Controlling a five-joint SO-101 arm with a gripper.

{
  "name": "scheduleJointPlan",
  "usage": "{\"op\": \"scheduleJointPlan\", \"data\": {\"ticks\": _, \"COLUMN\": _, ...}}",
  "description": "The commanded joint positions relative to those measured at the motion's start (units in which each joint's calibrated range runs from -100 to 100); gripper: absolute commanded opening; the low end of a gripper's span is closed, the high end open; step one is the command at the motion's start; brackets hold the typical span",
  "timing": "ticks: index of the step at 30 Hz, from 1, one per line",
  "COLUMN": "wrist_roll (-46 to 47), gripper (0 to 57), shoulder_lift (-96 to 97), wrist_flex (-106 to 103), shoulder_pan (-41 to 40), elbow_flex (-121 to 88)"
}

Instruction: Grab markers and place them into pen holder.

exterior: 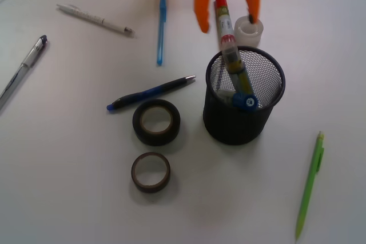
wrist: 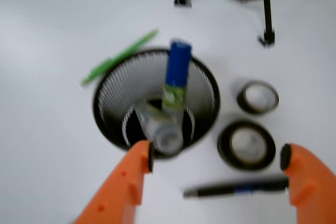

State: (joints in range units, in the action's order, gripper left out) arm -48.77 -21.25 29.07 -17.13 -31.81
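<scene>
The orange gripper (exterior: 229, 24) is seen with its fingers (exterior: 201, 4) spread wide apart and nothing clamped between them. It hangs above and just behind the black wire-mesh pen holder (exterior: 229, 124), which is taken as the landmark here.

Inside the pen holder, the blue-capped marker (exterior: 245, 92) is leaned against the near rim, cap uppermost. The red-capped marker (exterior: 223, 18) is laid on the table behind the holder, its red end pointing away from it and lying between the two fingers without being touched by either. In the wrist view the blue-capped marker (wrist: 176, 72) is seen upright in the holder (wrist: 105, 103), and a pale barrel end (wrist: 165, 135) is shown at the holder's near rim, just beside one orange finger (wrist: 134, 171); the other finger (wrist: 307, 177) is held well apart. A third marker cannot be told from these pictures.

Beside the holder two black tape rolls (exterior: 156, 122) are laid, with a dark blue pen (exterior: 151, 92) behind them. A green mechanical pencil (exterior: 310, 184) is laid on the holder's other side.
</scene>
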Motion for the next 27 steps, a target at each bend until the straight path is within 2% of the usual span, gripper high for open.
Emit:
{"op": "scheduleJointPlan", "data": {"ticks": 1, "wrist_roll": -4.9, "gripper": 27.4, "shoulder_lift": -6.9, "wrist_flex": 24.8, "shoulder_pan": 0.9, "elbow_flex": 0.4}}
{"op": "scheduleJointPlan", "data": {"ticks": 5, "wrist_roll": -11.5, "gripper": 27.3, "shoulder_lift": -12.9, "wrist_flex": 31.0, "shoulder_pan": -2.3, "elbow_flex": -7.4}}
{"op": "scheduleJointPlan", "data": {"ticks": 13, "wrist_roll": -21.5, "gripper": 27.3, "shoulder_lift": -16.7, "wrist_flex": 9.9, "shoulder_pan": -10.8, "elbow_flex": -29.1}}
{"op": "scheduleJointPlan", "data": {"ticks": 20, "wrist_roll": -22.6, "gripper": 27.3, "shoulder_lift": -14.1, "wrist_flex": 13.4, "shoulder_pan": -11.8, "elbow_flex": -30.3}}
{"op": "scheduleJointPlan", "data": {"ticks": 27, "wrist_roll": -18.1, "gripper": 27.3, "shoulder_lift": 1.8, "wrist_flex": 22.4, "shoulder_pan": -13.1, "elbow_flex": -16.8}}
